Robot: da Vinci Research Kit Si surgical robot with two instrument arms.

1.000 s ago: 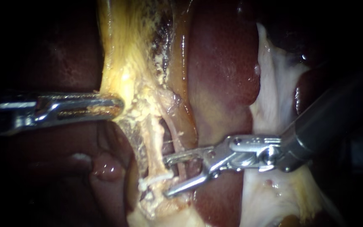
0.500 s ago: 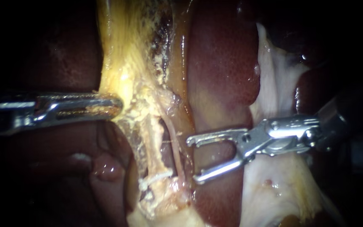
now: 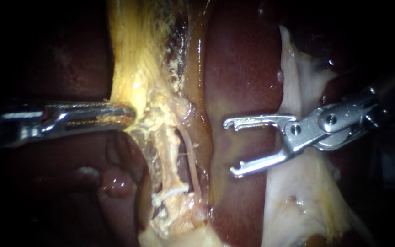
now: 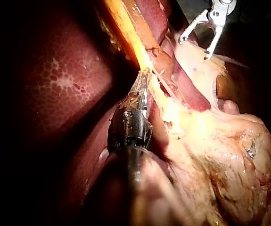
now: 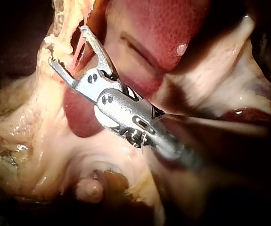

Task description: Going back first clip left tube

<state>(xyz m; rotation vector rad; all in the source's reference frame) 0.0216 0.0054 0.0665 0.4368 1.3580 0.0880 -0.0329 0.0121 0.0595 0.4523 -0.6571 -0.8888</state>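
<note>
The right instrument [image 3: 228, 148] is seen nearest, its shaft entering from the upper right. Its jaws are spread wide, with a clear gap between them, and nothing is held. They are poised over the dark red liver [image 3: 241, 68], just to the right of the tubes and apart from them.

The left instrument [image 3: 125, 114] is laid in level from the left. Its jaws are closed on the edge of the yellowish tissue [image 3: 133, 59] that runs upward from the tubes, and that tissue is drawn taut.

Below this grip the left tube [image 3: 168, 151] is shown as a pale, ragged strand running downward. A thinner pinkish tube [image 3: 191, 160] is set just beside it on the right. A pale clip [image 3: 172, 190] is seen lying across the left tube near its lower end, well below the left instrument and lower left of the open jaws.

Behind the right instrument, whitish tissue [image 3: 298, 82] is spread over the liver.
</note>
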